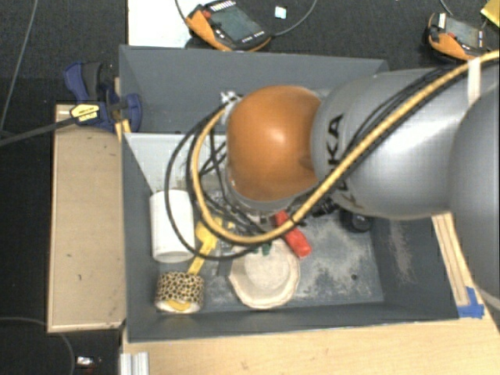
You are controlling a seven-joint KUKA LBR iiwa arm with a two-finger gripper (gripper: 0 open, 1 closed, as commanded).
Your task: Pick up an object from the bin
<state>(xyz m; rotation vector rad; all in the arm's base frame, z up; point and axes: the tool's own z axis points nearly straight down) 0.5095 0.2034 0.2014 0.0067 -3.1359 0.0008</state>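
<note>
The gripper [250, 219] sat low in the bin [258, 69], tucked under the arm's orange cover [269, 143], so whether it was wide, narrow or holding anything could not be told. Dark hardware and looped yellow-and-black cables [367, 141] crowded the space just beneath the cover. Nearest to it, toward the front wall, lay 1 small red piece [296, 243], partly under the cables, and just in front of that a round off-white disc [264, 281] flat on the floor; which of these the gripper was over could not be made out. A yellow piece [206, 244] showed just left of the hardware, touching or nearly touching a white cylinder [172, 225] that lay near the left wall. In the front-left corner sat a leopard-print roll [180, 291], near the disc but apart from it. A dark round thing [358, 223] lay to the right, at the edge of the silver arm [414, 155].
</note>
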